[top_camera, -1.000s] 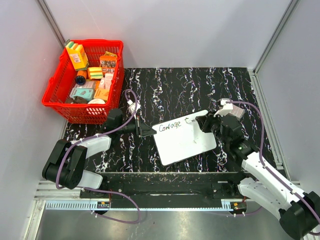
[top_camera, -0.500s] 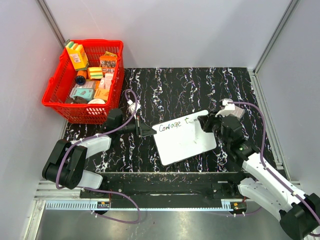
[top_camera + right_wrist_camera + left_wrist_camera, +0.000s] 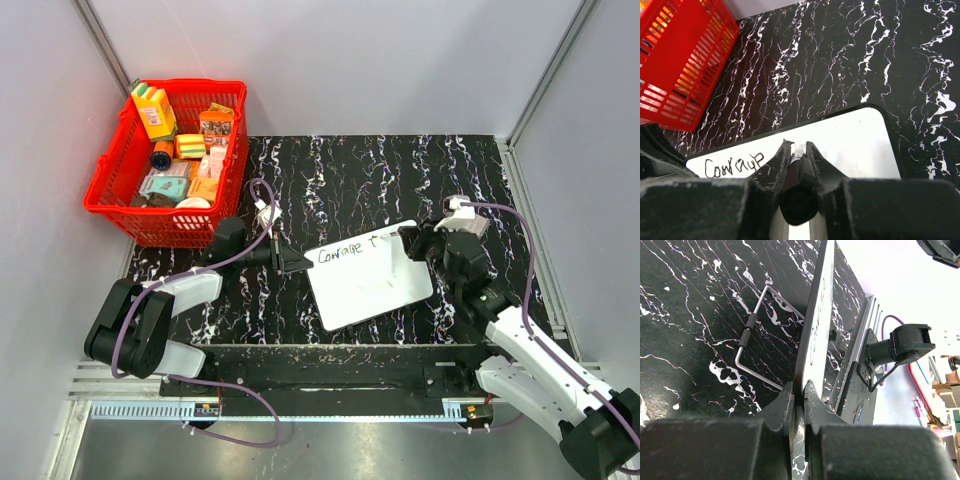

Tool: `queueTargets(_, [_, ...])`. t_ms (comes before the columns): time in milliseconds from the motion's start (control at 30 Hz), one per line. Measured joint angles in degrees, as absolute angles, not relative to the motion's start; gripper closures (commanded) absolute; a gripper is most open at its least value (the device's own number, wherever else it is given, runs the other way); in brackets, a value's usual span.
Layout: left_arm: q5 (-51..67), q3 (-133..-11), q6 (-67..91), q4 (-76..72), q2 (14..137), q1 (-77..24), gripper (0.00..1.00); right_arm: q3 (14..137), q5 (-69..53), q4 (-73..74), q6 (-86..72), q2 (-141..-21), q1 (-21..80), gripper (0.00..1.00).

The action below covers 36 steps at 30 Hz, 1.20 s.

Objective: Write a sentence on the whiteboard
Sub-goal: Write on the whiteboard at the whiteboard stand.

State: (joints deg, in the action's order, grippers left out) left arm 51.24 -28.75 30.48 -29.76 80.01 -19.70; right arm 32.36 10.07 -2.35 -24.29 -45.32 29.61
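Black tabletop [image 3: 400, 170]: whiteboard [image 3: 365, 285] centre, red basket [image 3: 165, 226] far-left corner.

Open table beyond the board, both flanks taken

From above, the table [image 3: 400, 170] is free from 11 to 1 o'clock of the whiteboard [image 3: 368, 283], a wide lane to the back wall. At 9 o'clock the left gripper [image 3: 299, 263] clamps the board's edge, and its arm fills that side. At 2 o'clock the right gripper [image 3: 406, 243], pinching a marker [image 3: 798, 197], overhangs the corner. The full red basket [image 3: 170, 160] blocks 10 o'clock. A bent wire stand [image 3: 748, 330] is joined to the board's back.
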Motion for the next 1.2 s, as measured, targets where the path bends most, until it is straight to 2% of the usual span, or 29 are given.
queueTargets(1200, [51.24, -28.77, 30.46, -29.67, 80.01, -19.73, 1.0, 32.4, 8.27, -0.19, -24.32, -46.04, 29.61, 1.0])
